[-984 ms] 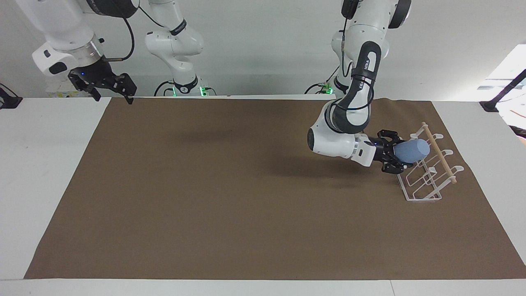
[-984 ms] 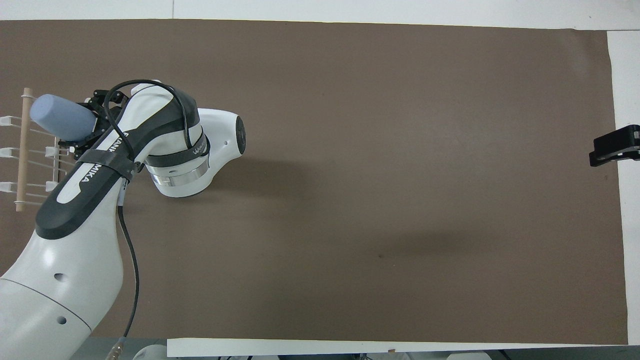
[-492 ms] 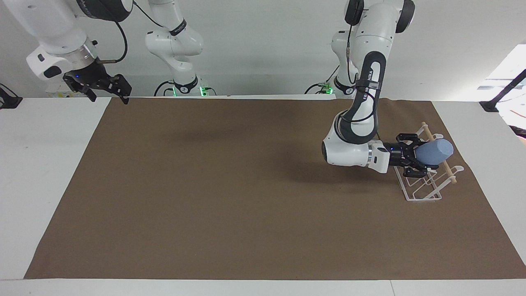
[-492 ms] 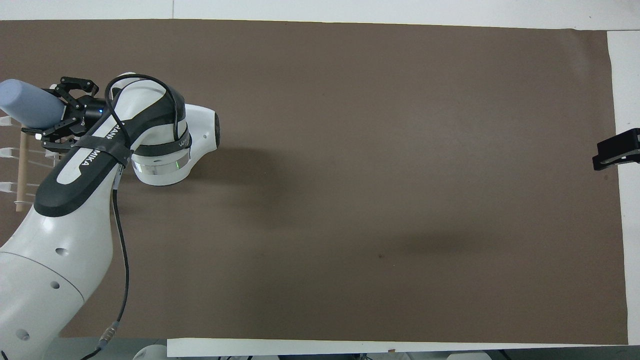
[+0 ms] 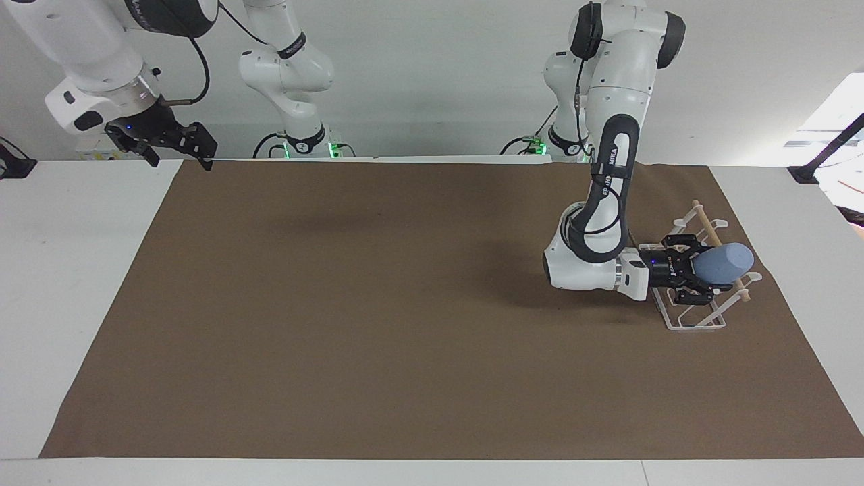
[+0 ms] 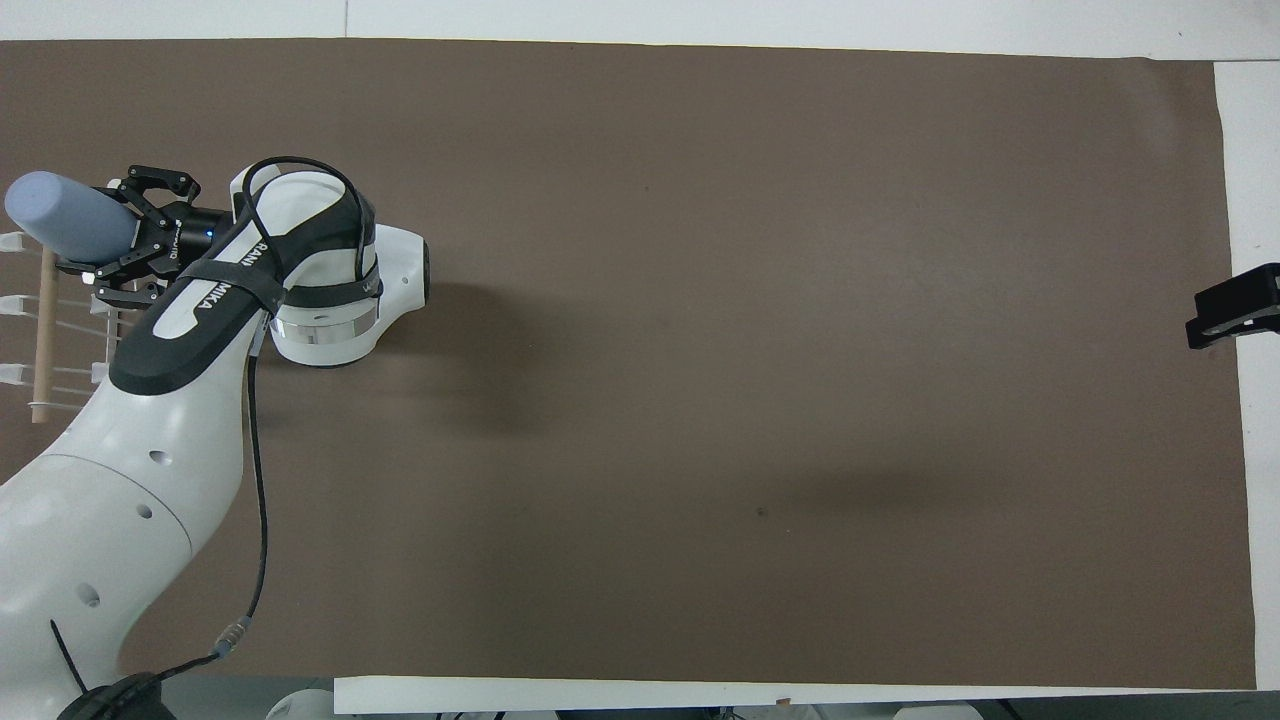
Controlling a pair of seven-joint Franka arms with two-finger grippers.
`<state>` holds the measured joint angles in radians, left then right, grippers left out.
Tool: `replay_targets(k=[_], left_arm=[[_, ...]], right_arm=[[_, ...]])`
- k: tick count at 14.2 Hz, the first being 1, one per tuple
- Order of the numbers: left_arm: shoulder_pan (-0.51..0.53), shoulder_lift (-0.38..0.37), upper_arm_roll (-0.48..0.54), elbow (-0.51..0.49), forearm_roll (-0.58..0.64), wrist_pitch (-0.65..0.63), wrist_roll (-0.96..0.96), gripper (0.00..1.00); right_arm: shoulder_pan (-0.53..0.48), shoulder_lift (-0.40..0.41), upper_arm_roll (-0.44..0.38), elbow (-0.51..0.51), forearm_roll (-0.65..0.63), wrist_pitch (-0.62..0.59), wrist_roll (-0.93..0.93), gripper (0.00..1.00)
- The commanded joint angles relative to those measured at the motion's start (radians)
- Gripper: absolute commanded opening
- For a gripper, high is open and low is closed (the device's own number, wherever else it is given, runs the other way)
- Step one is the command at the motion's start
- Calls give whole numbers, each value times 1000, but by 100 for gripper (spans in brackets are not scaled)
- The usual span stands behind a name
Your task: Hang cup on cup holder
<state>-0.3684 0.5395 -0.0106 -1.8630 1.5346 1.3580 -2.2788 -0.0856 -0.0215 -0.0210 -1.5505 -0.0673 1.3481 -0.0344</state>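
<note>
The light blue cup point(image 5: 725, 263) point(image 6: 70, 217) lies on its side in my left gripper point(image 5: 698, 275) point(image 6: 122, 238), which is shut on its rim end. The cup's closed base points away from the arm, out over the wooden dowel point(image 5: 709, 229) of the white wire cup holder point(image 5: 695, 317) point(image 6: 45, 330). The holder stands on the mat at the left arm's end of the table. Whether the cup touches a prong I cannot tell. My right gripper point(image 5: 177, 145) point(image 6: 1235, 305) waits raised over the mat's edge at the right arm's end, its fingers spread and holding nothing.
A brown mat point(image 5: 405, 304) covers most of the white table point(image 5: 67, 270). A black clamp point(image 5: 806, 174) sits on the table edge past the holder.
My left gripper has carried the cup farther over the holder's dowel and lowered it. The right gripper drifted slightly.
</note>
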Motion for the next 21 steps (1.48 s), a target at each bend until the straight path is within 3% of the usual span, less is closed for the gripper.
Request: replay_targets(k=[1, 2, 4, 7, 9, 12, 15, 17, 19, 21], left_arm=[[8, 26, -6, 11, 16, -7, -36, 2], [9, 27, -5, 14, 15, 10, -36, 25], [37, 37, -3, 56, 13, 29, -36, 100], [45, 47, -5, 126, 4, 32, -38, 100], [36, -31, -12, 123, -66, 73, -42, 100], [14, -116, -12, 128, -122, 32, 10, 100], [46, -222, -9, 203, -287, 79, 264, 100], [135, -292, -9, 209, -353, 205, 417, 100], [218, -316, -11, 211, -453, 283, 554, 100], [276, -314, -9, 211, -658, 390, 716, 100]], right_arm=[[-34, -6, 10, -2, 0, -13, -22, 99], [-33, -6, 10, -2, 0, -13, -22, 99], [-23, -6, 12, 0, 1, -13, -22, 99], [-25, -6, 12, -2, 1, -13, -22, 99], [-26, -6, 12, -2, 1, -13, -22, 99], [-23, -6, 12, -2, 1, -13, -22, 99], [-25, -6, 12, -2, 1, -13, -22, 99], [-23, -6, 12, -2, 1, -13, -22, 99], [-23, -6, 12, -2, 1, -13, -22, 99], [-25, -6, 12, -2, 1, -13, -22, 99]])
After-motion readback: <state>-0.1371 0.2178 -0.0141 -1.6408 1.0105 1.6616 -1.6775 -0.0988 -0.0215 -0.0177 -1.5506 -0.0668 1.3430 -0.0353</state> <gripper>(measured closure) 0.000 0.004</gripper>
